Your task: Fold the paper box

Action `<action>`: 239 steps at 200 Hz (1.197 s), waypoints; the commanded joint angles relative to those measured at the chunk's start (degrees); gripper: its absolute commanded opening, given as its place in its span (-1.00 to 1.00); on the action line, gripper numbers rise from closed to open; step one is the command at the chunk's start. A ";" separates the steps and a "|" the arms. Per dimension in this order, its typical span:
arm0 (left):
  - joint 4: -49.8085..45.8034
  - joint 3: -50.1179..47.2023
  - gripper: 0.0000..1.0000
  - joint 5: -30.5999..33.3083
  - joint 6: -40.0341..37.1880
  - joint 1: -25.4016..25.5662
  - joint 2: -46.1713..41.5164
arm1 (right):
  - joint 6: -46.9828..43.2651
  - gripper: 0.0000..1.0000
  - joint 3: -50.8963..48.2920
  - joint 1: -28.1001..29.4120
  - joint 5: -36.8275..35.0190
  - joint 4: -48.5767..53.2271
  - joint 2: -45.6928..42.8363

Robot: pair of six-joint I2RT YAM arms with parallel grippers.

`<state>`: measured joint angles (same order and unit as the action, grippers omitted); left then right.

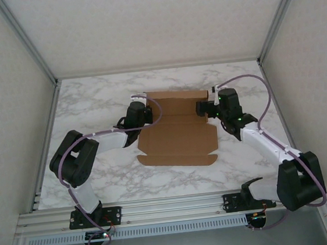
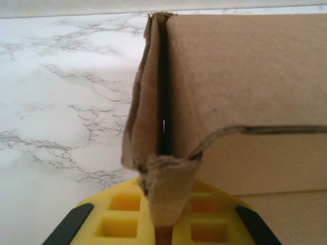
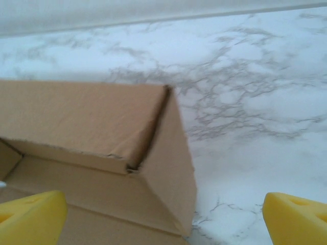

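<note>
The paper box (image 1: 176, 136) is a brown cardboard sheet lying mid-table, its far panel folded up. My left gripper (image 1: 141, 114) is at the box's far left corner, shut on a raised side flap (image 2: 163, 189) pinched between its yellow fingers (image 2: 117, 219). In the left wrist view the folded flap (image 2: 145, 102) stands upright beside the back wall (image 2: 245, 71). My right gripper (image 1: 207, 107) hovers at the far right corner, open, its yellow fingertips (image 3: 30, 217) wide apart on either side of the upturned right side flap (image 3: 168, 178), not touching it.
White marble tabletop (image 1: 91, 101) surrounds the box. An aluminium frame (image 1: 161, 207) runs along the near edge, with posts at the back corners. White walls close the back and sides. Purple cables loop over both arms.
</note>
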<state>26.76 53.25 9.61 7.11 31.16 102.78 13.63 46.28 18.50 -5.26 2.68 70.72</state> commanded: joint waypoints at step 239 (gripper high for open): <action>-22.32 1.67 -0.05 11.67 4.95 0.65 -30.36 | 26.31 -0.98 32.69 17.83 2.12 34.43 19.90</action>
<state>8.36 55.09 12.05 11.84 31.75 76.82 41.17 78.06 34.28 -1.61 36.07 86.80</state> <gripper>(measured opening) 0.473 0.036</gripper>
